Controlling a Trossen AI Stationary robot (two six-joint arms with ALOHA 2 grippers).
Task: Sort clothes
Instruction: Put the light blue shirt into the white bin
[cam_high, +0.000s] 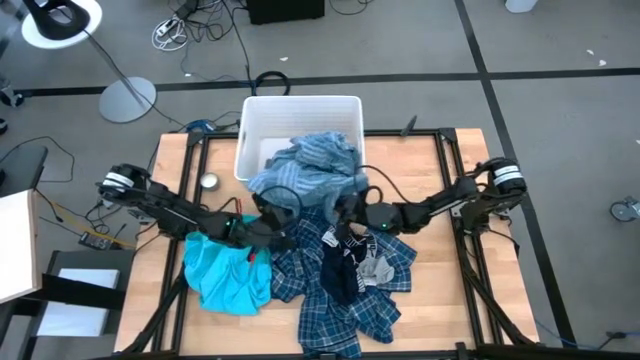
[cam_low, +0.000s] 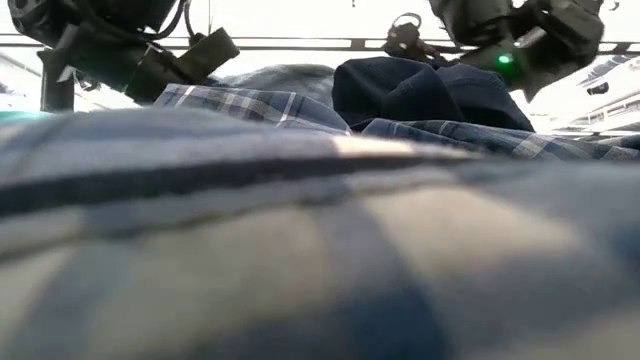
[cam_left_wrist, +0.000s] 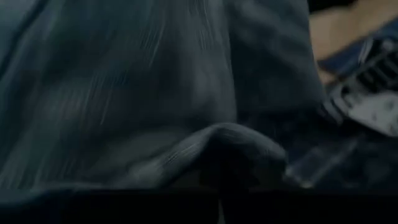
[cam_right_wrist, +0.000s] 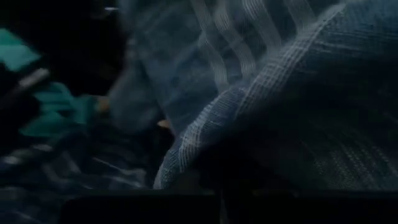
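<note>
Plaid shirt (cam_low: 300, 250) fills the low foreground, while mid-counter both the left end effector (cam_high: 268, 222) and right end effector (cam_high: 352, 212) sit clamped on the grey-blue striped garment (cam_high: 310, 170) spilling from the bin (cam_high: 300, 110), probably to lift it.

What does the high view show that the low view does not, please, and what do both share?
Only the high view shows the white bin with the striped garment draped over its front edge, the turquoise shirt and the wooden table. The low view shows a plaid shirt filling the foreground and a dark blue garment humped behind it. Both show the two arms meeting over the pile of clothes.
</note>
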